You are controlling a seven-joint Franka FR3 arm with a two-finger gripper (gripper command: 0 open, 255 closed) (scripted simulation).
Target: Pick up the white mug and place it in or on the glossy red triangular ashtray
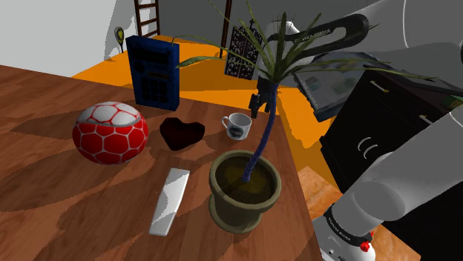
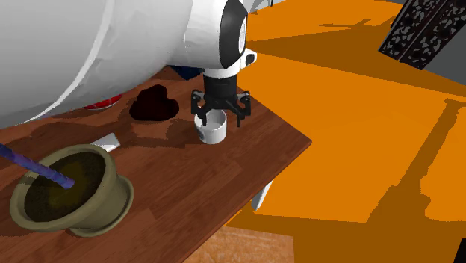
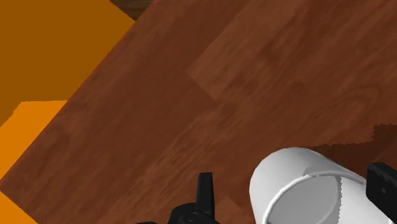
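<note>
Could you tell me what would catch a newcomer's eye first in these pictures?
The red and white ball stands out on the wooden table, towards the shoulder view's left. Nearer the camera sits a big olive plant pot. Beyond it the black gripper hangs open close to the white mug, beside the dark red ashtray.

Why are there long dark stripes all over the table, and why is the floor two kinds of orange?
Shoulder view: the stripes are shadows of the potted plant's long leaves falling across the table. Second exterior view: a big shadow darkens the wood around the white mug, and the floor turns darker orange where shadow lies. Wrist view: the mug is brightly lit.
</note>
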